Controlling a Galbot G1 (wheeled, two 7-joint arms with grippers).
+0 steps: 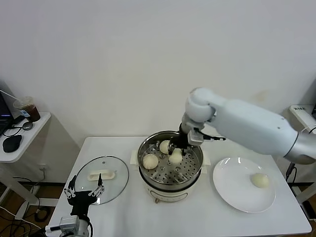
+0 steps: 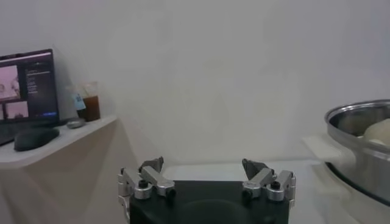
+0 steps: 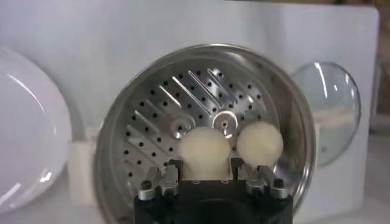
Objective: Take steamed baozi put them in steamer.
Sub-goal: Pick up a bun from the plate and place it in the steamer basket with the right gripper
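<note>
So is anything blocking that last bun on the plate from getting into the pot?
Nothing visible does. The last baozi lies alone on the white plate, and the steamer beside it stands uncovered, its glass lid on the table. The right gripper holds another baozi over the tray.

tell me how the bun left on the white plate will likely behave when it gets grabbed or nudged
The baozi on the plate looks round and smooth, so a nudge would probably roll or slide it across the glossy surface. It looks like soft dough, so a firm squeeze may dent it. Being small, it is likely light, as the right tool holding one suggests.
</note>
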